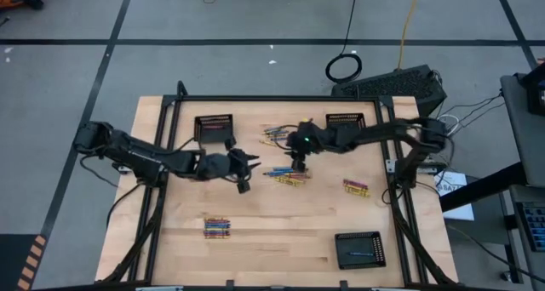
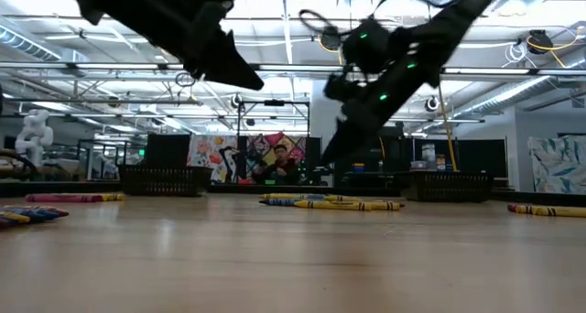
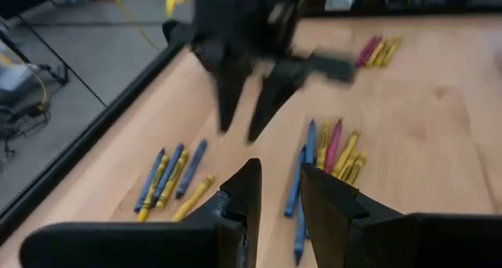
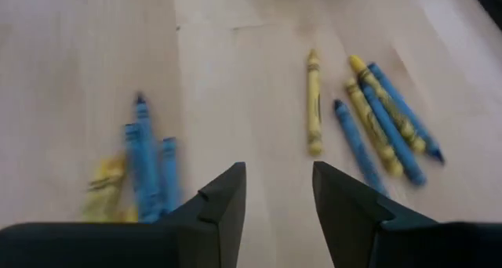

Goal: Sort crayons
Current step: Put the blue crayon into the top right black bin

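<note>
Loose crayons in blue, yellow and pink lie in small heaps on the wooden table: one at the middle (image 1: 289, 177), one farther back (image 1: 276, 136), one to the right (image 1: 355, 187) and one near the front left (image 1: 217, 228). My right gripper (image 1: 300, 165) hangs open above the gap between the middle heap and the one farther back, with blue and yellow crayons (image 4: 376, 123) on either side of its fingers and bare wood between them. My left gripper (image 1: 243, 179) stands open left of the middle heap, above the table, facing the right gripper (image 3: 249, 115). Neither holds anything.
Two black mesh baskets stand at the far side, one on the left (image 1: 214, 128) and one on the right (image 1: 345, 121). A third basket (image 1: 360, 248) sits at the near right. The black table frame (image 1: 162, 155) runs along the sides.
</note>
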